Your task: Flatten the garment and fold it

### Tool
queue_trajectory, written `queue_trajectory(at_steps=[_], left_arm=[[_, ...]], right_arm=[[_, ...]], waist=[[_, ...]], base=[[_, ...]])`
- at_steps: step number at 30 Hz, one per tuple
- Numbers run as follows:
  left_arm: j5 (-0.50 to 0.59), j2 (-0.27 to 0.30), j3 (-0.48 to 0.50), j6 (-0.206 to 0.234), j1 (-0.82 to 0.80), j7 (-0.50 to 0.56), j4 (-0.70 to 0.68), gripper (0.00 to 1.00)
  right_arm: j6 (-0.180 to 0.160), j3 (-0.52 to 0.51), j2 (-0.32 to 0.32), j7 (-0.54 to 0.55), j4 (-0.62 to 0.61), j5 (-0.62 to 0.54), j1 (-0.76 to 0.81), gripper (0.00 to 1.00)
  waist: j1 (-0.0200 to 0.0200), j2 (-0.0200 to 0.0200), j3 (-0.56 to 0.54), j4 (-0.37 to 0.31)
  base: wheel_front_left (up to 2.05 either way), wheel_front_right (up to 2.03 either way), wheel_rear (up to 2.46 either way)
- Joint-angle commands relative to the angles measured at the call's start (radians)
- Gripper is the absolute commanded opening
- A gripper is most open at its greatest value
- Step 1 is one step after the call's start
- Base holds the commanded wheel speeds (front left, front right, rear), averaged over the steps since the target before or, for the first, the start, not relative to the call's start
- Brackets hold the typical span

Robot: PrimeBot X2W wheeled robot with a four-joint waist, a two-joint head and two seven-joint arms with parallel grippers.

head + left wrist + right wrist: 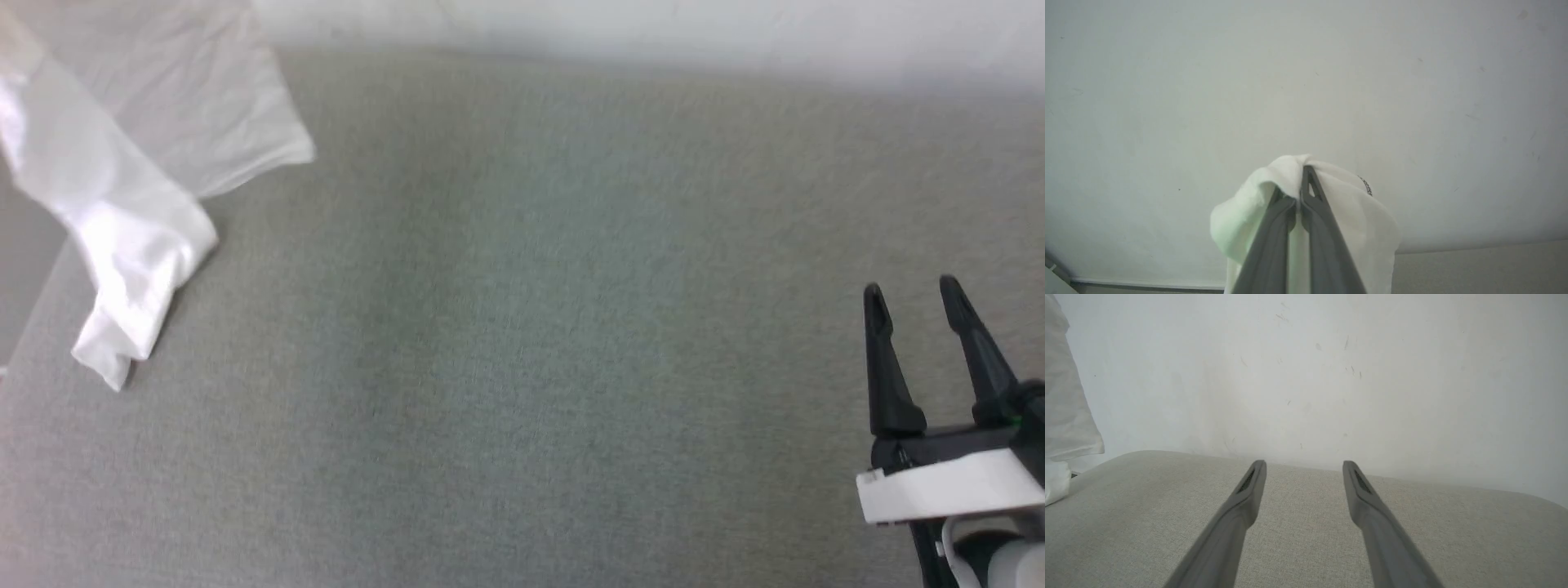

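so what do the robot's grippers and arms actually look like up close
The right gripper has two long black tapering fingers with pointed tips on a black base, a white wrist housing behind. The left gripper has matching dark grey fingers, one slotted near its tip.

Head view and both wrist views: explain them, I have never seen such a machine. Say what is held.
A two-armed robot; each arm ends in a two-fingered claw. The head camera looks down on a grey fabric surface, the right claw open and empty at its lower right. The left wrist camera looks along the left claw, shut on a bunch of the white T-shirt, which hangs crumpled at the surface's left end. The right wrist camera looks along the right claw's open fingers toward a pale wall.
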Motion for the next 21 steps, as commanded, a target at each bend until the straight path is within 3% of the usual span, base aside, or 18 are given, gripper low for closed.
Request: queue_trajectory(at_steps=[1,6,15,21], left_arm=[[0.003,-0.021,-0.005,0.009,-0.026,0.008,-0.016,0.00],[-0.006,-0.095,-0.022,0.029,-0.121,0.054,-0.074,0.00],[-0.067,-0.288,-0.039,0.071,-0.227,0.073,-0.129,0.00],[-0.096,-0.382,-0.087,0.048,-0.230,0.081,-0.200,0.00]], right_arm=[[-0.001,-0.004,-0.001,-0.009,0.006,0.008,0.013,1.00],[-0.001,-0.010,-0.001,-0.032,0.033,0.034,0.039,1.00],[-0.001,-0.014,-0.001,-0.065,0.062,0.058,0.047,1.00],[-0.001,-0.026,-0.001,-0.076,0.070,0.062,0.040,1.00]], waist=[[0.0004,0.0000,-0.108,-0.046],[0.0004,0.0000,-0.149,-0.077],[0.0004,0.0000,-0.171,-0.153],[0.0004,0.0000,-0.155,-0.218]], base=[[0.00,0.00,0.00],[0.00,0.00,0.00],[0.00,0.00,0.00],[0.00,0.00,0.00]])
